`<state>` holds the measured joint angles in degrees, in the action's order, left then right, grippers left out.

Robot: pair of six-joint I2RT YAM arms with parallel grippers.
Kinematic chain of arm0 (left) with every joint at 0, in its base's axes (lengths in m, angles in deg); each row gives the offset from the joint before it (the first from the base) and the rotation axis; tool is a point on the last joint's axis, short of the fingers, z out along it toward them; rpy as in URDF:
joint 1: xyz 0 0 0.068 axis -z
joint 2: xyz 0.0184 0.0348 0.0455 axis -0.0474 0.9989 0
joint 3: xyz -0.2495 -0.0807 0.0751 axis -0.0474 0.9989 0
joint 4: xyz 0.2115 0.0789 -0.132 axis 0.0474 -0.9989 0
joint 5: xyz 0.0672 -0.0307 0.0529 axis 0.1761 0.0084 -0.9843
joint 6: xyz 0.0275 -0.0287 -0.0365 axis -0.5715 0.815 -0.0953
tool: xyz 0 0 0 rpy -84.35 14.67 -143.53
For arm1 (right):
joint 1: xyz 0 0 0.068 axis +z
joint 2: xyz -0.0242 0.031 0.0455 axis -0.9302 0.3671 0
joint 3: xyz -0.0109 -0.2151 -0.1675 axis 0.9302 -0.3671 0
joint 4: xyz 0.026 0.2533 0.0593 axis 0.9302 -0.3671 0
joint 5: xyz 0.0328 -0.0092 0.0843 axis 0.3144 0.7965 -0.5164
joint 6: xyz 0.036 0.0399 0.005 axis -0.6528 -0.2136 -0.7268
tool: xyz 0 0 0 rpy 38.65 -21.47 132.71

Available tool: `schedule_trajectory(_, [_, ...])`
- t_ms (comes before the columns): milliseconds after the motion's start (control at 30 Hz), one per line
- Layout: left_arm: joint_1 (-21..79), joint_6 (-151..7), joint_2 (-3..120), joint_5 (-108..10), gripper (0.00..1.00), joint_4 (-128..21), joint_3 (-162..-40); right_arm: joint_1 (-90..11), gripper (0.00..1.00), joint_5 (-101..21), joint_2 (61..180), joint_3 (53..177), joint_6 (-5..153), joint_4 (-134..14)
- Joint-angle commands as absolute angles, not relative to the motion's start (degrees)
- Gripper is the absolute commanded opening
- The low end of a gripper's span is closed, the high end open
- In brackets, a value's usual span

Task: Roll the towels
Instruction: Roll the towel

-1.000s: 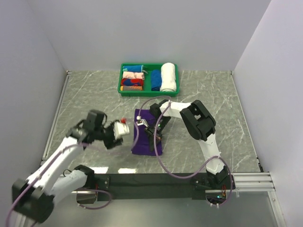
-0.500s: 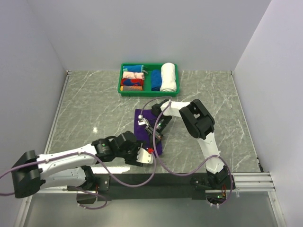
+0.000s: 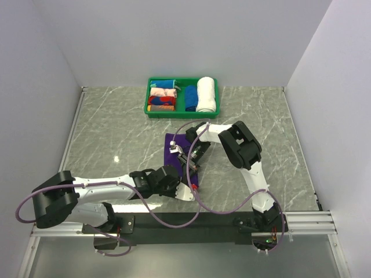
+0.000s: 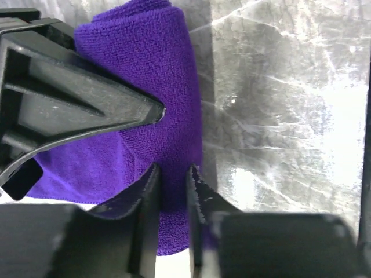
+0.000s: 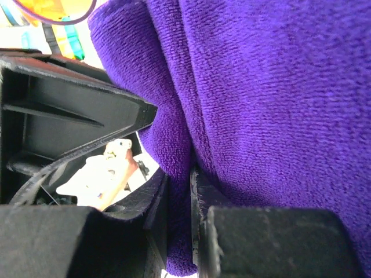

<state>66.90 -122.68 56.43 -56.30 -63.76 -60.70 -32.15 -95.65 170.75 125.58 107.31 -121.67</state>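
Note:
The deep-purple towel (image 3: 175,141) lies partly rolled on the marble table, in front of the arms' middle. My left gripper (image 3: 188,187) is at its near end, shut on a fold of the cloth. In the left wrist view the towel (image 4: 151,69) runs between the narrow jaws of the left gripper (image 4: 173,169). My right gripper (image 3: 186,160) is on the towel's middle, shut on a fold. In the right wrist view the towel (image 5: 261,87) fills the middle and right of the frame and the right gripper (image 5: 178,174) pinches a ridge of it.
A green tray (image 3: 147,106) stands at the back centre, holding a white rolled towel (image 3: 206,94), a blue rolled towel (image 3: 190,98) and several coloured rolled cloths (image 3: 162,96). Walls close the table on the left, back and right.
My left arm swung from the table's left side in to the towel's near end and its gripper closed on the cloth. My right gripper stayed on the towel.

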Motion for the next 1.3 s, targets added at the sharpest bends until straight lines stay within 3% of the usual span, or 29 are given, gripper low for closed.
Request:
schedule_trajectory(0, [67.1, -122.0, 59.7, -49.8, 0.19, -74.0, -61.7, -32.7, 0.16, -88.9, 169.1, 125.4, 105.1, -114.4])
schedule_trajectory(33, [67.0, -121.8, 60.0, -48.7, 0.13, -75.7, -62.3, -32.8, 0.22, -87.4, 167.5, 124.3, 101.9, -112.6])
schedule_trajectory(100, [66.2, -121.4, 60.6, -44.9, 0.09, -78.4, -63.6, -32.6, 0.26, -84.5, 166.7, 123.9, 99.9, -108.9])
schedule_trajectory(267, [65.6, -121.7, 60.5, -40.4, 0.01, -87.1, -65.1, -31.5, 0.21, -84.0, 171.2, 128.0, 98.4, -110.1])
schedule_trajectory(500, [64.8, -121.3, 57.3, -41.6, 0.01, -96.5, -65.1, -26.1, 0.19, -82.7, 170.8, 126.4, 91.4, -100.3])
schedule_trajectory(800, [62.9, -120.1, 55.4, -41.4, 0.01, -99.1, -65.8, -24.6, 0.19, -81.8, 176.6, 136.8, 89.4, -99.4])
schedule_trajectory(967, [62.3, -121.7, 59.5, -38.3, 0.01, -98.6, -66.5, -26.7, 0.34, -80.8, 168.6, 130.3, 89.3, -96.4])
schedule_trajectory(1067, [60.7, -123.5, 61.2, -37.7, 0.01, -97.7, -66.5, -29.7, 0.54, -79.5, 161.2, 125.7, 88.9, -95.9])
schedule_trajectory(1100, [60.5, -124.1, 61.7, -37.5, 0.01, -97.8, -66.5, -30.3, 0.72, -79.6, 159.7, 125.3, 89.3, -96.4])
schedule_trajectory(1267, [58.4, -128.7, 64.4, -36.1, 0.01, -99.3, -68.8, -35.6, 0.74, -77.4, 148.5, 122.9, 90.7, -98.3])
